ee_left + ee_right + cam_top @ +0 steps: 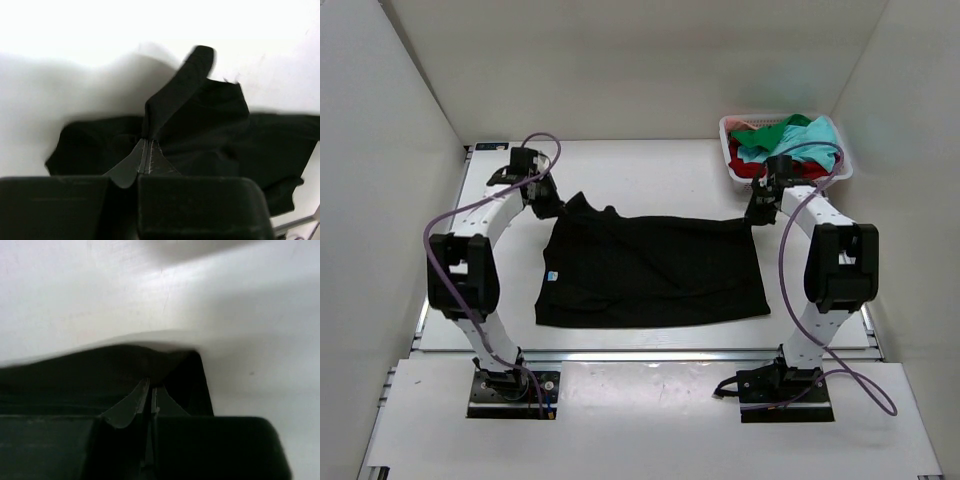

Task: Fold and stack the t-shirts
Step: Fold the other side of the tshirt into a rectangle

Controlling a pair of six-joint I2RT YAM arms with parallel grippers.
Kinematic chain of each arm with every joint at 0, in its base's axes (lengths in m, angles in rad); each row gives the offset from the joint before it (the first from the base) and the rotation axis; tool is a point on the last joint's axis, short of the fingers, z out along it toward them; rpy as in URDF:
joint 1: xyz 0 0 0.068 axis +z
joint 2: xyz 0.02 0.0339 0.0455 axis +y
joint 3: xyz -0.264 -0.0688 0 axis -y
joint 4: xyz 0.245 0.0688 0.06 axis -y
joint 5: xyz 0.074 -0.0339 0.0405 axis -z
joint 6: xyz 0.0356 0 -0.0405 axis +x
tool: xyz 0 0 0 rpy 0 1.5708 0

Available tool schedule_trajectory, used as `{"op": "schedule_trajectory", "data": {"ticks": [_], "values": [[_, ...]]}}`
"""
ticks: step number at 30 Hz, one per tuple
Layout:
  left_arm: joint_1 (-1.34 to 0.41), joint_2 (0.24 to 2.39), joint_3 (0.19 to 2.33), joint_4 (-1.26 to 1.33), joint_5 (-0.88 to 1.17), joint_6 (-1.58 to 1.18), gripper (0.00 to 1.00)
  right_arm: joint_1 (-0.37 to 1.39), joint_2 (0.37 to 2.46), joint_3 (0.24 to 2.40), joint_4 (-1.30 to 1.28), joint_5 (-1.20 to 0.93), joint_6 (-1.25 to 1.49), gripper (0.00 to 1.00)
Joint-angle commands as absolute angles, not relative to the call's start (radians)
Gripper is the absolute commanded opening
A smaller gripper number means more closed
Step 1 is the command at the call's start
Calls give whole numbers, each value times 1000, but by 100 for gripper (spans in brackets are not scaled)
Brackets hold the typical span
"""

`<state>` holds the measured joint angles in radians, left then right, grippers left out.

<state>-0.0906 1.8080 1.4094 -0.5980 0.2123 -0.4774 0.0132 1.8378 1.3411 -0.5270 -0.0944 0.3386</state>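
If the arms lift out of step or pull apart, a thin pinch may slip, since the black t-shirt [650, 270] lies spread on the bench [660, 170] with the left gripper [145, 156] clamped on its far sleeve and the right gripper [151, 390] clamped on its far hem corner.

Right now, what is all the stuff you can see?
table: one, white, under everything.
basket: one, pink-white, far right corner of the table.
other shirts: a heap, teal, green and red, in the basket.
black shirt: one, black, spread in the middle, its far edge lifted.
label: one, pale blue, at the black shirt's left edge.
cables: two, purple, left and right of the black shirt.
left gripper: one, black, shut on the black shirt's far left end.
right gripper: one, black, shut on its far right corner.
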Motion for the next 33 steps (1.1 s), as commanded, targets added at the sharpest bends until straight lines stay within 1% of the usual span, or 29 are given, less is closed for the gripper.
{"op": "schedule_trajectory", "data": {"ticks": [1,7,15,18,30,31,32,33], "values": [[-86,1691,1281,-586,227,-462,0,15,1737,1261,-474,-138,305,0],[-92,1542,1108,-577,213,-466,0,9,1619,1119,-460,-150,301,0],[-94,1353,956,-598,202,-471,0,5,1473,939,-456,-144,275,0],[-100,1296,899,-604,196,-477,0,-24,1437,904,-457,-147,267,0],[-110,1161,762,-632,161,-489,0,-17,1361,787,-453,-135,273,0],[-107,1146,750,-640,163,-495,0,-28,1361,793,-465,-108,272,1],[-115,1141,747,-653,158,-497,7,-26,1358,796,-482,-104,282,8],[-115,1119,744,-669,156,-506,15,-34,1348,798,-506,-78,284,19]]}}
